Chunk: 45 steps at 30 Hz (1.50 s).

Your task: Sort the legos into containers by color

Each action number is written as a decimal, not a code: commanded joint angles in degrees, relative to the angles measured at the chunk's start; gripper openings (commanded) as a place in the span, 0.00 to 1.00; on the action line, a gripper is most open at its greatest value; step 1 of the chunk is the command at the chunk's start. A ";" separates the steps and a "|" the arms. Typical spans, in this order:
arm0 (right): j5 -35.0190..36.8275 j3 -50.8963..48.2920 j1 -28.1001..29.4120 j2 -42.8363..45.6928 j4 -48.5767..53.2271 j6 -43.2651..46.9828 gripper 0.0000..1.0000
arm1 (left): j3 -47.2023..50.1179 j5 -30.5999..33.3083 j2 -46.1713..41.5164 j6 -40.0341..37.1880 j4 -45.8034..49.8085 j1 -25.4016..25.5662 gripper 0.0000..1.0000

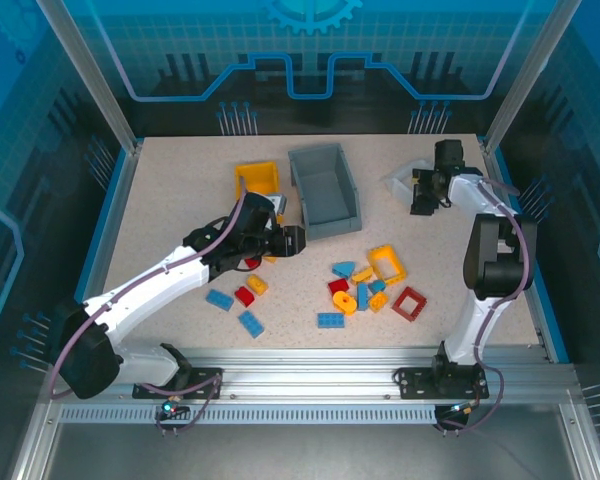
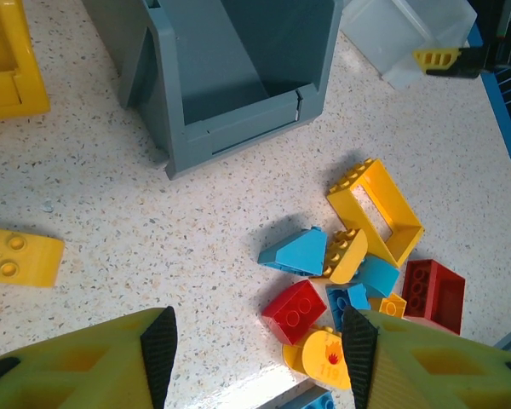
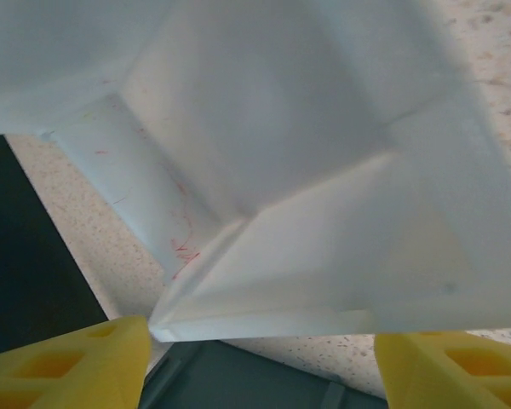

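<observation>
Left gripper (image 2: 258,362): wide, empty.
Red brick (image 2: 294,311): just ahead of fingertips; left arm nearer.
Right gripper (image 3: 260,375): wide, over white bin (image 3: 307,170).

The table (image 1: 170,200) has a speckled beige top with blue edging (image 1: 110,215). Behind it stands a blue translucent wall (image 1: 380,50) (a gear figure is printed on it), between aluminium posts (image 1: 88,70).

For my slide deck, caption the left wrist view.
Open left gripper above a heap of red, blue and yellow plastic bricks, near the deep grey plastic bin.
</observation>
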<state>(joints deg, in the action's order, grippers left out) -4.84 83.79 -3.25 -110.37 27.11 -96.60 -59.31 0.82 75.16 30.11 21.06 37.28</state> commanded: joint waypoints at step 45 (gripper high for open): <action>-6.30 51.29 7.81 -31.20 41.56 82.95 0.00 | 0.73 -3.90 -7.28 0.04 8.03 -0.35 0.60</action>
<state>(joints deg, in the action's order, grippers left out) -9.06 133.21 2.09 -138.78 63.55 -15.25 -59.53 -4.32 69.30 31.18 26.89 37.34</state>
